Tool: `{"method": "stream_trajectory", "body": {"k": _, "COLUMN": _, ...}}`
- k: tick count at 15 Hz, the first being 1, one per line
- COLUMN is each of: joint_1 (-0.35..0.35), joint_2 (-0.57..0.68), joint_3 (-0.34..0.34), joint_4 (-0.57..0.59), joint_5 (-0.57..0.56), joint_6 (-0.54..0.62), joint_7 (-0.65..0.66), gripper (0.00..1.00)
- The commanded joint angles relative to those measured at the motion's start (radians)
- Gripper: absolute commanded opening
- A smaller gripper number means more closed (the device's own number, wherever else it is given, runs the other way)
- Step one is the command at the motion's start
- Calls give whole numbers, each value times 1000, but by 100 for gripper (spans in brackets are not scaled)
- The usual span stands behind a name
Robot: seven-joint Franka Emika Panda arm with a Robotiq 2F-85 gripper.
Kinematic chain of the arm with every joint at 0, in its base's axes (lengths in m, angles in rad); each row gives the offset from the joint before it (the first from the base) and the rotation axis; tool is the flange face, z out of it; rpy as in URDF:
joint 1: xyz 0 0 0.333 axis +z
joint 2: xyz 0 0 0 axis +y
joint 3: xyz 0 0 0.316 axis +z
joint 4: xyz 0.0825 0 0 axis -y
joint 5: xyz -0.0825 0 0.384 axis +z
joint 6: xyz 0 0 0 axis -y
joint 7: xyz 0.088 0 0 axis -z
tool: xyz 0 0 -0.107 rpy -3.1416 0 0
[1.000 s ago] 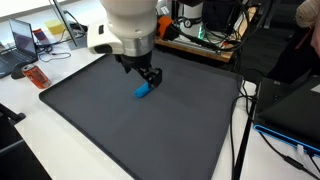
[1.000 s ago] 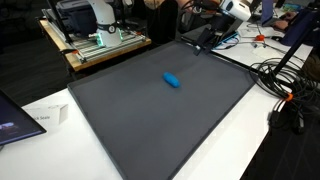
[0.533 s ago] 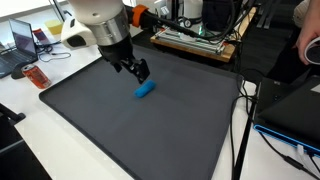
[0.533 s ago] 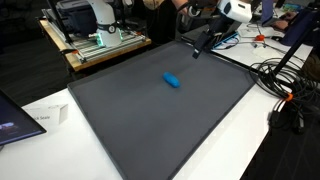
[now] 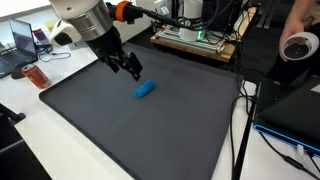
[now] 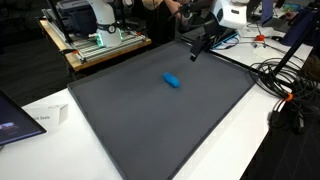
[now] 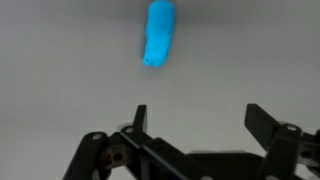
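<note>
Retreating toward the edge of the dark grey mat (image 5: 150,135), the wide-open, empty gripper (image 5: 127,68) has left the small blue plastic cylinder (image 5: 146,90). Regrasping would mean returning above it.

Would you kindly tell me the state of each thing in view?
Hand: open, empty, raised.
Cylinder: lying on its side, untouched.
Mat: spread flat, bearing the cylinder.
</note>
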Motion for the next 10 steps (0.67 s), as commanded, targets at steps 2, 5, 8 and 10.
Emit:
{"method": "stream_trajectory", "body": {"k": 2, "joint_1": -64, "joint_2": -20, "joint_3": 19, "joint_4": -32, "joint_5": 105, "joint_6": 12, "joint_7": -98, "gripper": 100}}
{"method": "stream_trajectory", "body": {"k": 5, "joint_1": -88, "joint_2": -28, "joint_3": 13, "joint_4": -57, "joint_5": 138, "joint_6": -3, "joint_7": -138, "gripper": 100}}
{"method": "stream_trajectory", "body": {"k": 8, "joint_1": -91, "joint_2": -24, "joint_3": -12, "joint_4": -68, "joint_5": 120, "joint_6": -59, "joint_7": -103, "gripper": 100}}
{"method": "stream_trajectory", "body": {"k": 10, "joint_1": -102, "joint_2": -29, "joint_3": -10, "joint_4": -81, "joint_5": 132, "joint_6": -71, "joint_7": -113, "gripper": 100}}
